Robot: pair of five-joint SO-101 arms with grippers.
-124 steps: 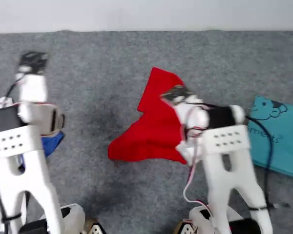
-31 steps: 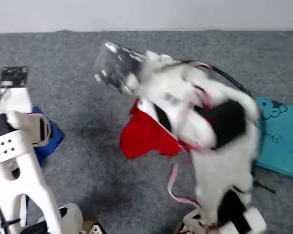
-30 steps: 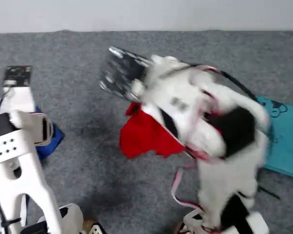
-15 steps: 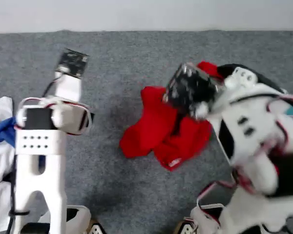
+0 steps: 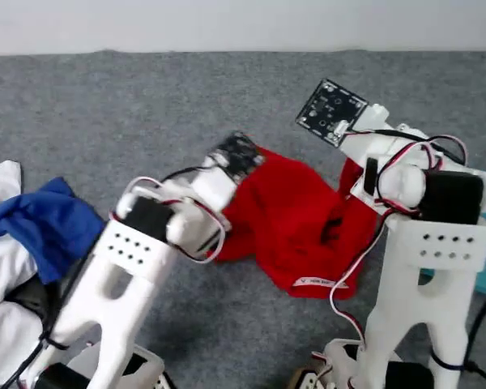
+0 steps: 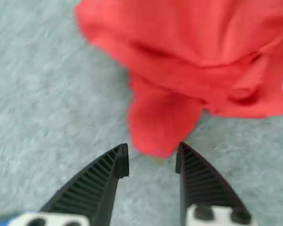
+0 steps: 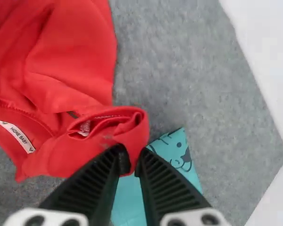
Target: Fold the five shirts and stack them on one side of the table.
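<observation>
Where the grey table [image 5: 146,105] is seen from the high view, a red shirt [image 5: 292,219] is found crumpled near its middle, between the left arm [image 5: 130,251] and the right arm [image 5: 429,235]. The left tool [image 6: 151,161] is held low over the table with its fingers spread. A loose tip of the red shirt [image 6: 179,56] is framed just at the gap between them, and whether it is touched cannot be told. The right tool [image 7: 132,162] is drawn almost together, and the rolled hem of the red shirt [image 7: 52,70] is pinched at its tips. In the high view that side of the shirt is seen raised against the right arm, while the rest is spread over the table. A white label [image 7: 20,137] is shown at the shirt's edge. A teal shirt [image 7: 172,150] with a printed cartoon face is laid flat at the table's right side, just beyond the red one and partly covered by the pinched hem. At the left side a blue shirt [image 5: 49,223] is heaped over white clothing [image 5: 4,275], well apart from the red shirt.
</observation>
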